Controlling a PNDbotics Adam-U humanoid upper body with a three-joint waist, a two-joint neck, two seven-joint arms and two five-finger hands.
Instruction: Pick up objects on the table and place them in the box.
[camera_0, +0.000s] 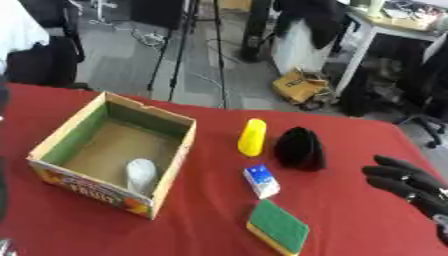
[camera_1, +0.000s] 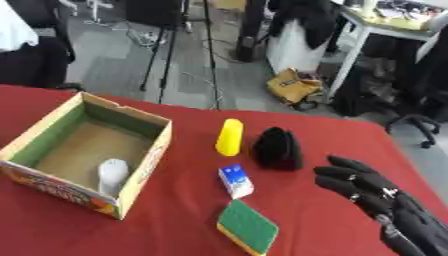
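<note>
A red cloth-covered table spreads beneath my right hand. Far beyond my fingertips, on the grey office floor, sits a crumpled yellow-brown bag. To that bag's left rise the thin black legs of a tripod stand, with loose cables trailing near them. Straight ahead of my hand stands a white-legged desk, a black garment hanging to its left and a black wheeled office chair to its right.

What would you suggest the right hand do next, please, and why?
Probably reach left to the black object: the open right hand hovers beside it, holding nothing, and it lies nearest of the things outside the box.
</note>
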